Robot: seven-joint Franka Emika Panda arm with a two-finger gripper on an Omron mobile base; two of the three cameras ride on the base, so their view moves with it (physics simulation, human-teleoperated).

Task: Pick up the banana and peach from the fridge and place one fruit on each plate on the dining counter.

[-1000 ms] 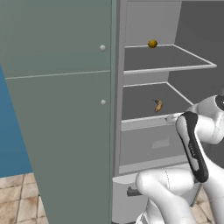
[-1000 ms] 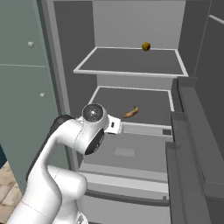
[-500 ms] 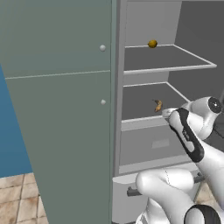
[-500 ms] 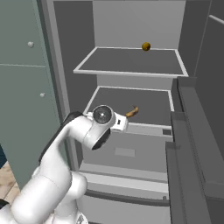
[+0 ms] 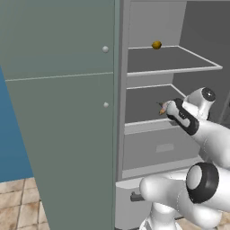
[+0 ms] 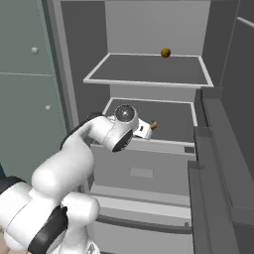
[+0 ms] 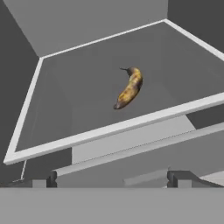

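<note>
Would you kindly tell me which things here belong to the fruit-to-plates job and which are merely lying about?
Job:
banana, on the lower shelf
olive-yellow peach, on the upper shelf
fridge, open
gripper, open, short of the banana

Lying about:
cabinet door beside the fridge

The arm (image 5: pixel 197 188) is glossy white, built of rounded, bulbous segments; a round grey joint cap ringed in black sits on its near segment; a long black band runs along the forearm; a grey disc caps the wrist; the pincer (image 7: pixel 113 178) ends in 2 small dark fingertips (image 7: pixel 180 178).
</note>
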